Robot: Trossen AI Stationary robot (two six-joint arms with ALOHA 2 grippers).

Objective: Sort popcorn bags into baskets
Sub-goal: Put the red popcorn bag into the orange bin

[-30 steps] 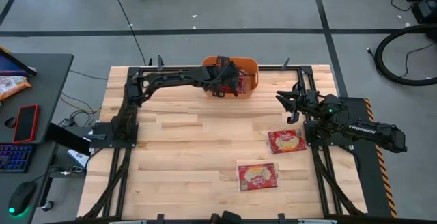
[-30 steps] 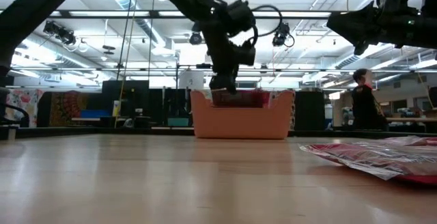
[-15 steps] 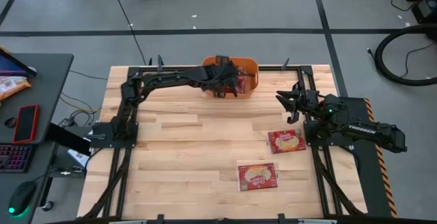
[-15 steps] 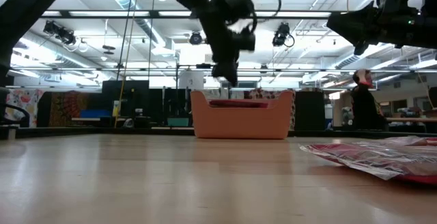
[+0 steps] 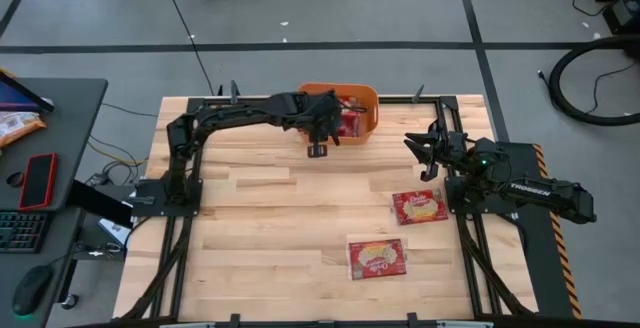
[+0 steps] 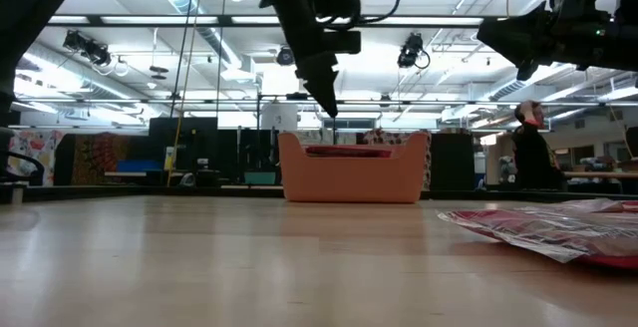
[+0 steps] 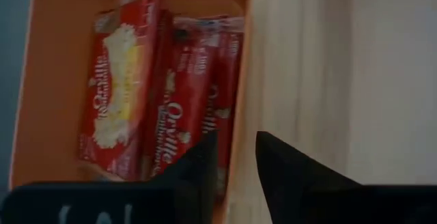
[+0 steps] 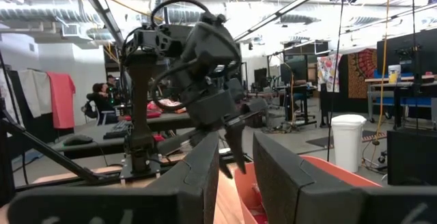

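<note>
At the far edge of the tabletop [image 5: 250,228] I see the orange bin [image 5: 362,103], centred between the two arm bases. The left gripper [image 5: 318,143] hangs above the bin's near-left corner, clear of the rim; in the low view it [image 6: 327,100] sits above the bin [image 6: 351,172] with open air beneath it. In the left wrist view its fingers [image 7: 198,166] stand slightly apart with a narrow gap between them, and they hold nothing.

Inside the bin [image 7: 41,101], the left wrist view shows me several red popcorn bags [image 7: 123,91] stacked on edge, leaning against one another along one wall. From above, red packets [image 5: 350,120] show inside the bin.

Two further bags lie flat on the tabletop, well apart from the bin. The first loose bag [image 5: 419,206] lies just beside the right arm's base. The second loose bag [image 5: 377,258] lies nearer the front edge, toward the middle. In the low view a crinkled red packet [image 6: 558,229] fills the right foreground.

The right gripper [image 5: 424,151] waits above the right side of the tabletop, near the first loose bag. In the right wrist view its fingers [image 8: 198,166] are slightly parted and grip nothing.

A person [image 6: 530,148] stands in the room behind the tabletop.
</note>
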